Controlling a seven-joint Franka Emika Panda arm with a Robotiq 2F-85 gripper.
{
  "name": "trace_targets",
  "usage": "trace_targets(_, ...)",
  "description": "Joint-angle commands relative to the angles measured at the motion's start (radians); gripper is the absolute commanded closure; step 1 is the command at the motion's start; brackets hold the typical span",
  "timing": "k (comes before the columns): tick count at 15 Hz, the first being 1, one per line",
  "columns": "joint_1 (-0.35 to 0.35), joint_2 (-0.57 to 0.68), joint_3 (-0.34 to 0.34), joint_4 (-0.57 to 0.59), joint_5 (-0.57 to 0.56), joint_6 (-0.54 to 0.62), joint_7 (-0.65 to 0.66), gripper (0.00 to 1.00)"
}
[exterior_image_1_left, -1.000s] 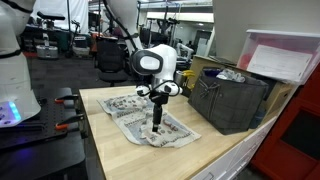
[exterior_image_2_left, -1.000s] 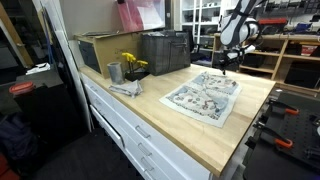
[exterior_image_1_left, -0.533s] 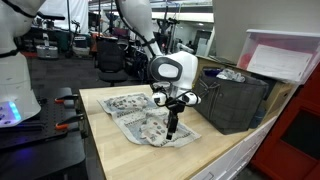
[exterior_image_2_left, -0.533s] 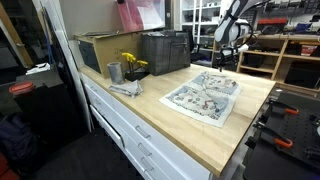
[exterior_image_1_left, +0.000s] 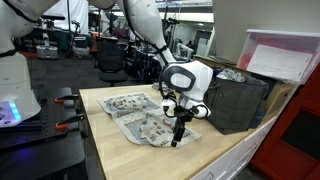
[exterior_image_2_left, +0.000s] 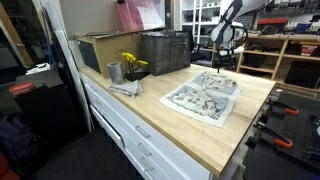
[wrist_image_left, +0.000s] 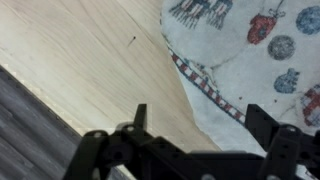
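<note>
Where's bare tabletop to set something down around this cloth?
Bare wood on the table runs wide between the patterned cloth and the edge above the drawers. Crowded along the back: crate, flower cup, grey rag.

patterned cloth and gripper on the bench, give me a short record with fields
surface: wooden bench top
cloth: patterned cloth spread out on the wooden bench top, slightly wrinkled
gripper: gripper open, holding nothing, over the cloth's edge
wrist view: cloth edge runs between the fingers, bare wood beside it
contact with cloth: none
nearby: dark crate beside the cloth; yellow flowers farther along
</note>
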Motion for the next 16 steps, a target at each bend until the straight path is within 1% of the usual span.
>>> trace_targets(1, -0.034, 0.048, 0.019, 0.089, 0.032, -0.055, -0.018, 0.00)
trace_targets(3, -0.043, 0.061, 0.034, 0.108, 0.036, -0.039, -0.046, 0.00)
trace_targets(9, -0.028, 0.108, 0.067, 0.211, -0.002, -0.020, -0.162, 0.00)
trace_targets(13, -0.015, 0.171, 0.079, 0.318, -0.061, -0.023, -0.262, 0.00)
trace_targets(16, -0.023, 0.228, 0.099, 0.401, -0.104, -0.019, -0.343, 0.00)
